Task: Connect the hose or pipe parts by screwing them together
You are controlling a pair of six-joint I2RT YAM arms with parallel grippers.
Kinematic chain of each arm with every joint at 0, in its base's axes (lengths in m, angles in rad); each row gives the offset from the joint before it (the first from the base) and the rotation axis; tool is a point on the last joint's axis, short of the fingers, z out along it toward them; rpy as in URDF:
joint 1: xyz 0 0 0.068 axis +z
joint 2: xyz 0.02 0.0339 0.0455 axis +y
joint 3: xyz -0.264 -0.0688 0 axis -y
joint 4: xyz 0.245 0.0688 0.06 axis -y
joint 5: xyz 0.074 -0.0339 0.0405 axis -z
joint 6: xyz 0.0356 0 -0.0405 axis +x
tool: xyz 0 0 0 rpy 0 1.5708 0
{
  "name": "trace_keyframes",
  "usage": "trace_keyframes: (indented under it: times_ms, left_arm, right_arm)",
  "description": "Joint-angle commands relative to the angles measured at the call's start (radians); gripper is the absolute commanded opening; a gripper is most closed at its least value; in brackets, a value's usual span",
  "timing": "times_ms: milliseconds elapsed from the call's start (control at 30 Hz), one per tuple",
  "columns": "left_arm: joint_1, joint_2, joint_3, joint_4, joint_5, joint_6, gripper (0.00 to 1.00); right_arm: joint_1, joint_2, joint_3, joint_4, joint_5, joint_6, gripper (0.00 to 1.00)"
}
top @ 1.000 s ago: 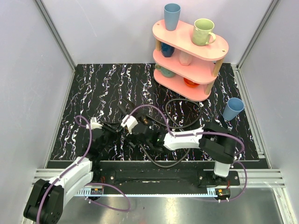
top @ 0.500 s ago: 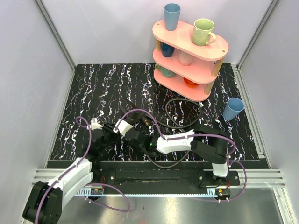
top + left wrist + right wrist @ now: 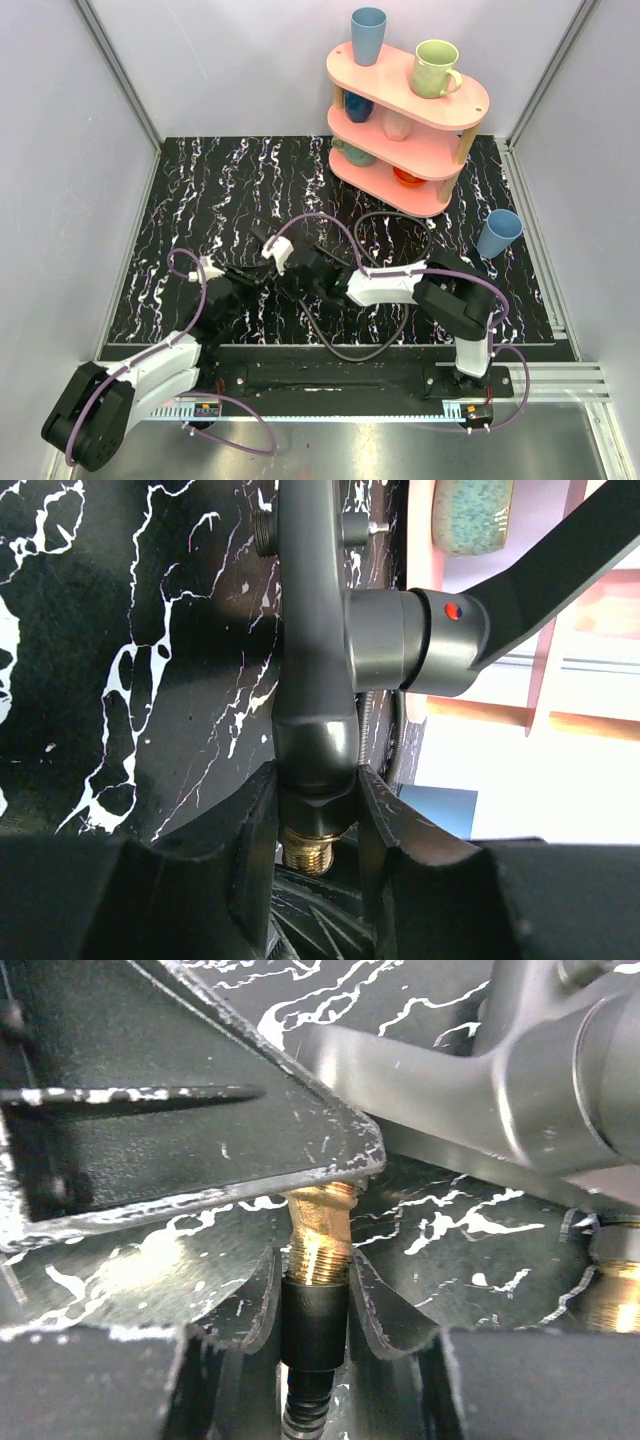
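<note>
Right wrist: right gripper clasps the hose end; left gripper clamps the angular piece.

The left arm reaches toward 1 o'clock and the right arm stretches toward 10 o'clock. The left claw pinches a pipe piece, and the right claw pinches a hose end.

Blk/wht arms, purple cables
</note>
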Motion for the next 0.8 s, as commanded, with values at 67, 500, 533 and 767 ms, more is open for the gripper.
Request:
trace_keyframes:
  times_ms: [67,500,533,767]
  left_arm:
    - [-0.086,0.055,-0.196,0.278,0.066,-0.023,0.00]
    - [-0.098,0.271,-0.193,0.488,0.087,-0.020,0.00]
    - [-0.098,0.292,-0.195,0.512,0.089,-0.020,0.00]
    - [-0.098,0.320,-0.178,0.527,0.074,-0.034,0.00]
  right_arm:
    - [-0.151,-0.009,0.004,0.165,-0.468,0.199,0.00]
    - [-0.257,0.083,-0.002,0.335,-0.747,0.475,0.00]
    - [-0.258,0.080,-0.005,0.326,-0.740,0.473,0.04]
    - [-0.261,0.020,-0.040,0.219,-0.649,0.423,0.44]
